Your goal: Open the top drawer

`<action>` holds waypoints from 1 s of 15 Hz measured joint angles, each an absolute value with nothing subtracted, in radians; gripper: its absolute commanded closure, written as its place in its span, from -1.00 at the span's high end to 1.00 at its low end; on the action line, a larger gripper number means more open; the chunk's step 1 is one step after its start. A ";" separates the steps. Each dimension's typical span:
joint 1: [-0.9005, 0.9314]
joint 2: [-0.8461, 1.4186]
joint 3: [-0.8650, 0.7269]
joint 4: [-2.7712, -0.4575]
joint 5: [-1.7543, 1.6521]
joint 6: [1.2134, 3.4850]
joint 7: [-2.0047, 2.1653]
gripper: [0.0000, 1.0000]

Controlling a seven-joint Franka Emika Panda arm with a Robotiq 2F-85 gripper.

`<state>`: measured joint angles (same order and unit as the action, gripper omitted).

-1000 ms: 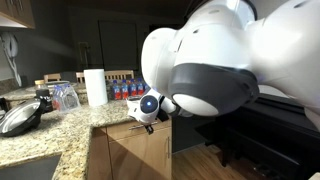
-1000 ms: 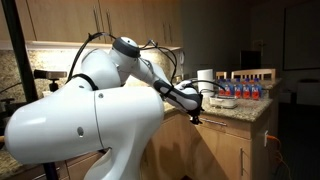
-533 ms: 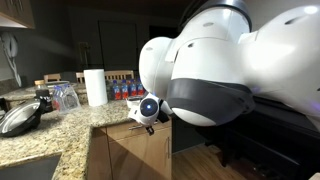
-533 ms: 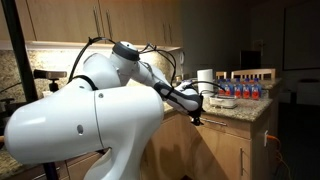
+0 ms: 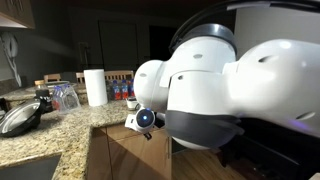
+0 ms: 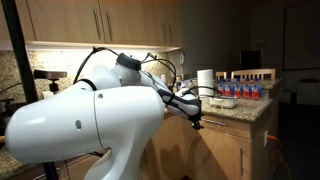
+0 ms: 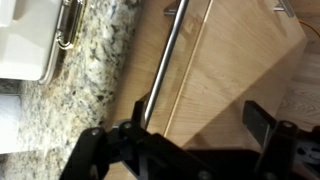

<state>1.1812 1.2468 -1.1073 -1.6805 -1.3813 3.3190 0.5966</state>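
The top drawer [image 7: 148, 50] shows a shallow light-wood front running just beneath the granite counter [image 7: 100, 60] edge, near its corner; its silver bar handle [image 7: 163, 55] lies lengthwise along the front. It is shut

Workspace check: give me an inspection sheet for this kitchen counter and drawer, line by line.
Surface: speckled granite counter.
Job's things: top drawer with silver bar handle; it is shut.
Clutter: paper towel roll, bottles, dark pan.
Grippers: gripper open, handle close beside one finger.
Cables: black cables looping over the arm.
Surroundings: dim kitchen, upper cabinets.
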 measured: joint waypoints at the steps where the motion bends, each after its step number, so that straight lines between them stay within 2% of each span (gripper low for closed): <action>1: 1.174 1.273 -1.105 -1.665 -1.381 3.320 0.597 1.00; 6: 1.121 1.362 -1.097 -1.602 -1.378 3.327 0.604 1.00; 11: 1.092 1.479 -1.159 -1.432 -1.282 3.364 0.670 1.00; 15: 1.064 1.491 -1.144 -1.362 -1.277 3.337 0.677 1.00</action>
